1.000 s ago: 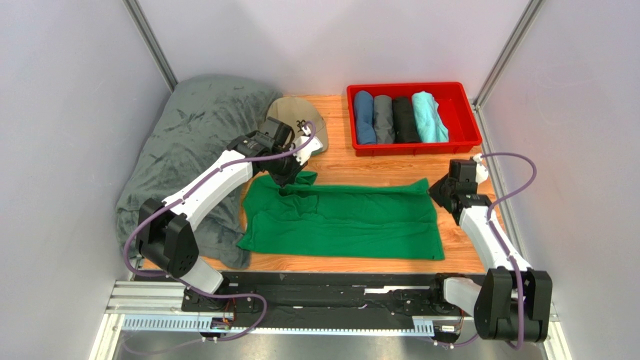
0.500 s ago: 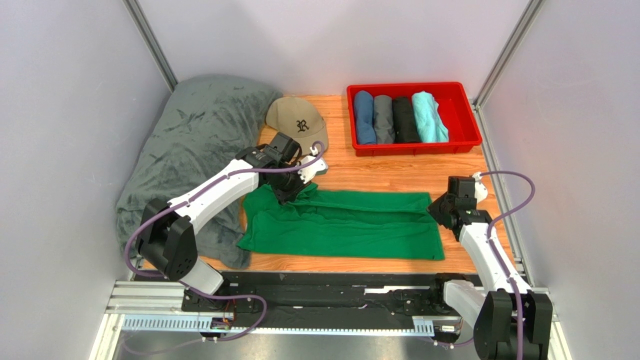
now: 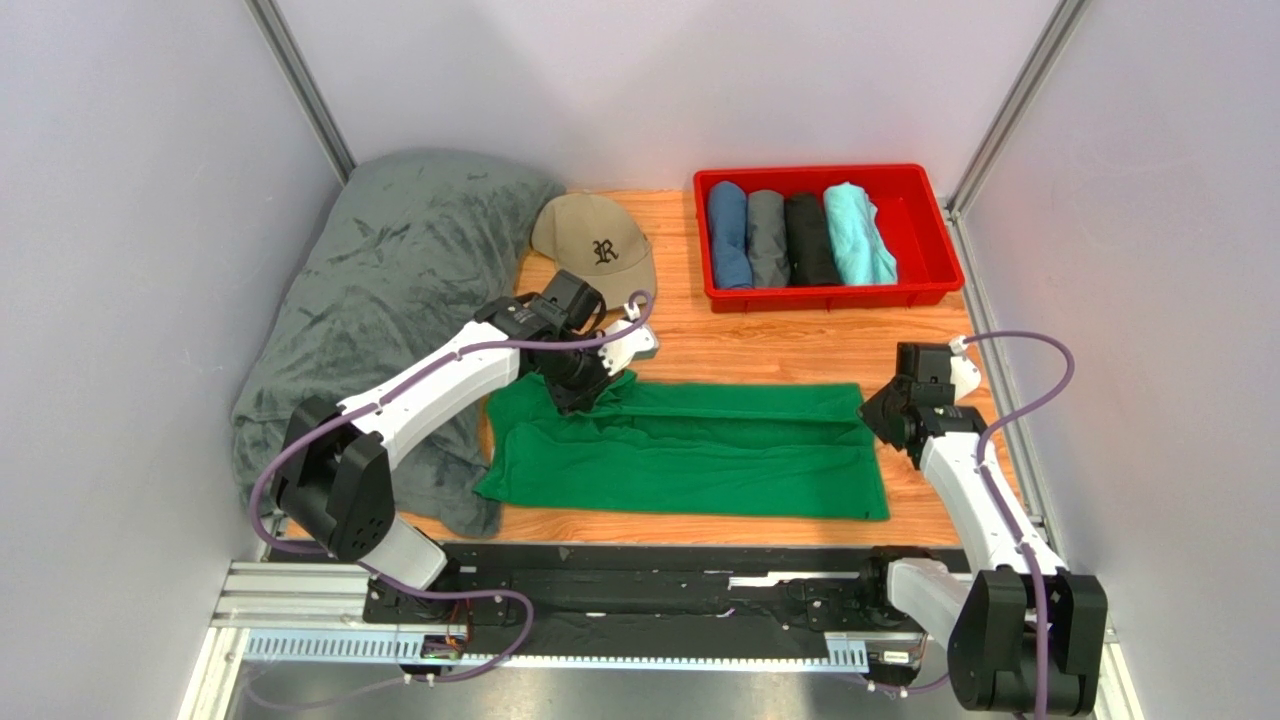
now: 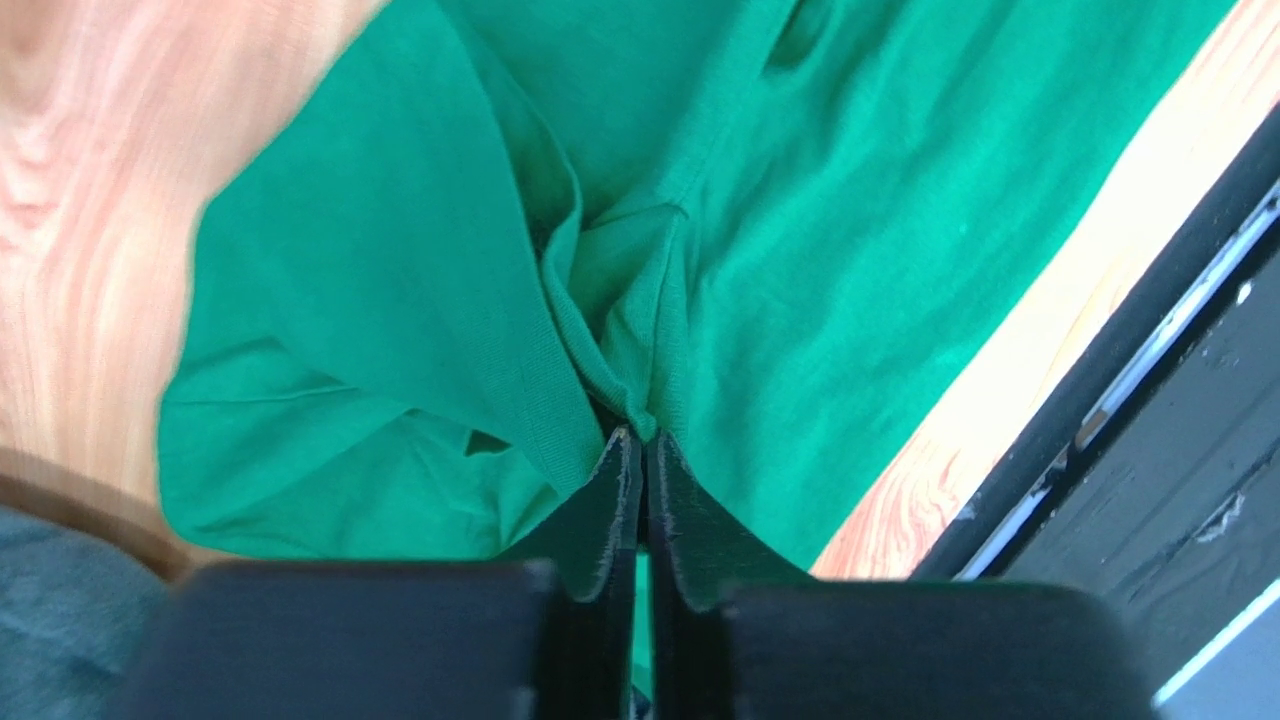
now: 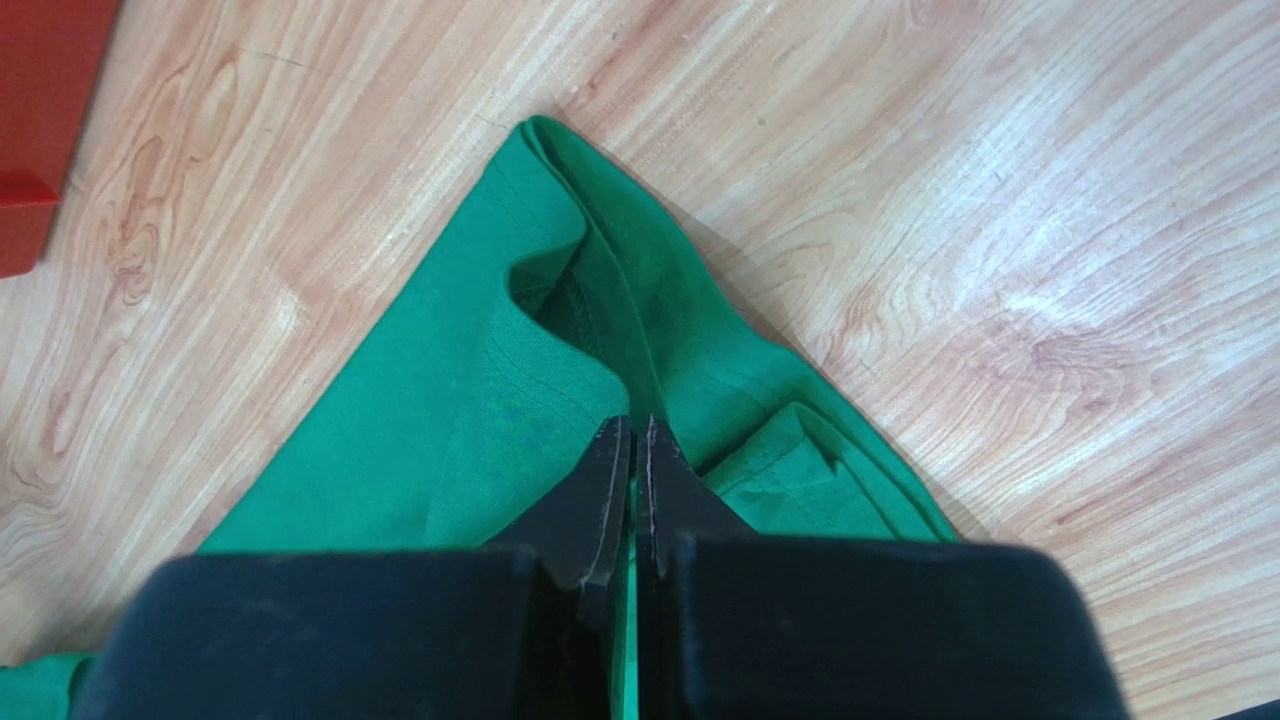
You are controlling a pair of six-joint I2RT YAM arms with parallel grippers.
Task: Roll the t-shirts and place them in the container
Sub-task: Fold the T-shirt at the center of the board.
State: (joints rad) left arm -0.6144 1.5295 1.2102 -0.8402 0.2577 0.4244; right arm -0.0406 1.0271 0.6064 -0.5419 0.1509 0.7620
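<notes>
A bright green t-shirt point(image 3: 691, 450) lies folded into a long band across the wooden table. My left gripper point(image 3: 579, 387) is over its far left end, shut on a bunched fold of the green cloth point(image 4: 842, 225), which is pinched at the fingertips point(image 4: 643, 435). My right gripper point(image 3: 884, 420) is at the shirt's far right corner, shut on a fold of the same shirt point(image 5: 451, 405) at its tips point(image 5: 631, 425). Several rolled t-shirts point(image 3: 796, 237), blue, grey, black and turquoise, lie side by side in the red tray point(image 3: 827, 296).
A tan cap point(image 3: 591, 240) sits just beyond the left gripper. A big dark-grey blanket point(image 3: 376, 285) is heaped along the left wall. Grey walls close in both sides. The arms' black base rail point(image 3: 661, 578) runs along the near edge.
Both grippers have drawn the shirt's far edge toward the near side, so the green band is narrower. The left arm no longer covers the cap.
</notes>
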